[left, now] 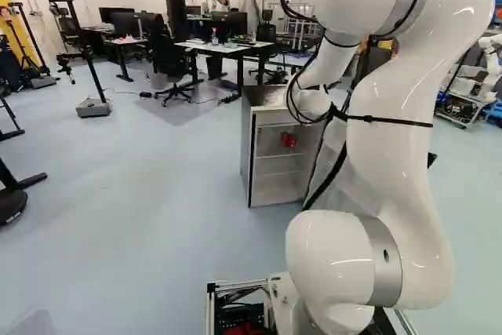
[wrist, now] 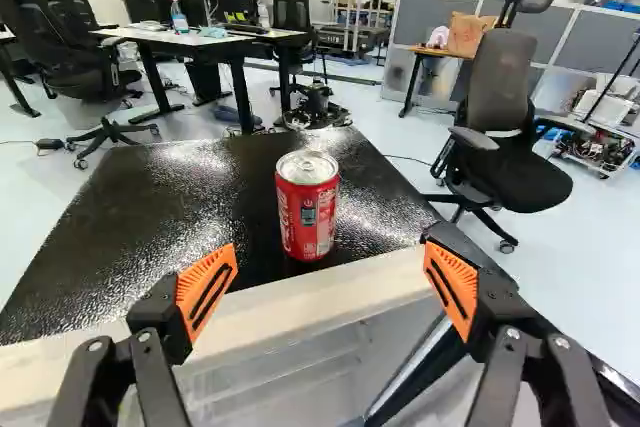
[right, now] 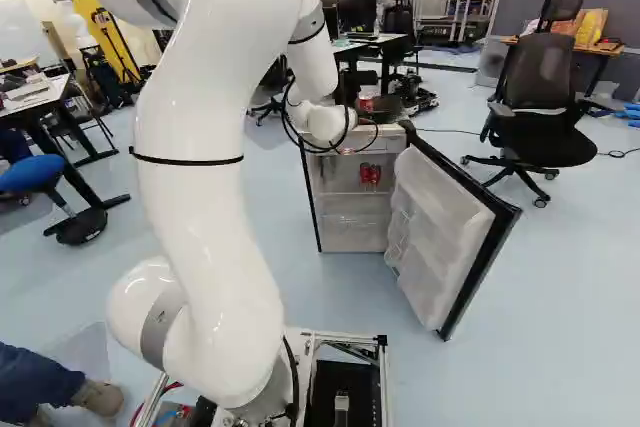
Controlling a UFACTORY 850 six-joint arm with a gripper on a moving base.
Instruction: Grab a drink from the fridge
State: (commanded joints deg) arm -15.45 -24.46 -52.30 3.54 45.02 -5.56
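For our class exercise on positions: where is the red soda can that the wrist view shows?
In the wrist view, the red soda can stands upright on the fridge's black top, just behind its pale front edge, ahead of the open jaws.

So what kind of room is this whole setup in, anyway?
Probably a robotics lab or workshop: a white robot arm rises in the foreground, another robot stands at the right of the left base view, and desks carry monitors.
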